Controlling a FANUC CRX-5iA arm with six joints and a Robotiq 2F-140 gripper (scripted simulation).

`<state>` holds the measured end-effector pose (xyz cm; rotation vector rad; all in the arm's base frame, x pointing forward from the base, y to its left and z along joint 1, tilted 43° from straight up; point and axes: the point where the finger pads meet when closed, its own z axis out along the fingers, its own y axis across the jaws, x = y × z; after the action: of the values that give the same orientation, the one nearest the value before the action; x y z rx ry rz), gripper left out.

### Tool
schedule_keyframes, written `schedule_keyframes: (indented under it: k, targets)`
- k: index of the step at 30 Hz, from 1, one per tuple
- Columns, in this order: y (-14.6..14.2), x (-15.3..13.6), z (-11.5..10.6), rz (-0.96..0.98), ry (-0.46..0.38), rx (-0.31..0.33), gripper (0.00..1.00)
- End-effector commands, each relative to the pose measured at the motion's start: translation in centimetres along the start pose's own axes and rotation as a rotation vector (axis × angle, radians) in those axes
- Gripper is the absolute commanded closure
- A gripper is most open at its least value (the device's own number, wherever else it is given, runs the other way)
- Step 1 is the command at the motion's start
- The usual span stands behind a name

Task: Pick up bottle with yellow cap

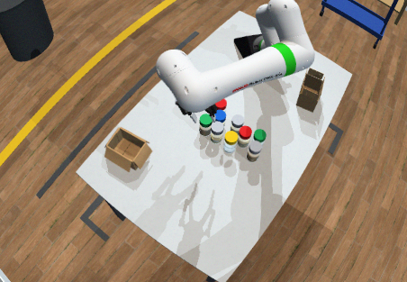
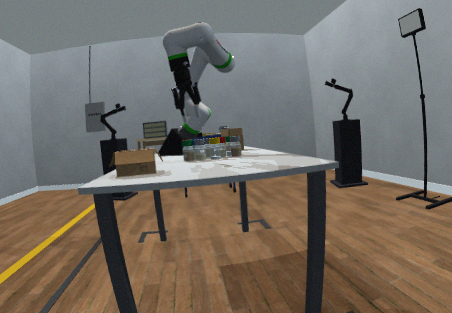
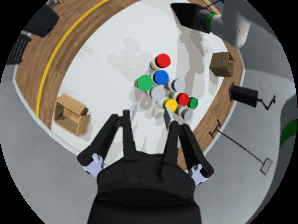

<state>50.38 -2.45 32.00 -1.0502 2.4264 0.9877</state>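
Observation:
The bottle with the yellow cap (image 1: 230, 141) stands upright on the white table, at the front of a tight cluster of bottles. It also shows in the wrist view (image 3: 170, 104). Around it stand a grey-capped bottle (image 1: 217, 129), a red-capped one (image 1: 245, 132), a second grey-capped one (image 1: 237, 121), a blue-capped one (image 1: 220, 115) and a green-capped one (image 1: 205, 121). My gripper (image 3: 150, 108) hangs high above the table, pointing down, as the exterior view shows (image 2: 181, 104). It is open and empty, well above the bottles and off to the cluster's side. In the top view the arm hides most of it.
More bottles stand in the cluster: a red-capped one (image 1: 221, 104) at the back, a green-capped one (image 1: 259, 135) and a grey-capped one (image 1: 255, 148) at the right. An open cardboard box (image 1: 128, 149) lies at the table's left, and a taller box (image 1: 311, 89) stands at the right.

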Motion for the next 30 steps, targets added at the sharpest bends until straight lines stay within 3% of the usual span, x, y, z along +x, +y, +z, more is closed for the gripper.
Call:
schedule_keyframes:
  k: [1,4,14,21,30]
  targets:
    - [0.1,0.0,-0.1,-0.017,-0.003,0.004,0.49]
    - [0.1,0.0,-0.1,-0.017,-0.003,0.004,0.49]
    - [1.5,-0.5,-0.5,-0.332,-0.006,0.038,0.49]
    - [1.5,-0.5,-0.5,-0.332,-0.006,0.038,0.49]
    - [2.8,-1.0,-0.8,-0.616,-0.001,0.07,0.49]
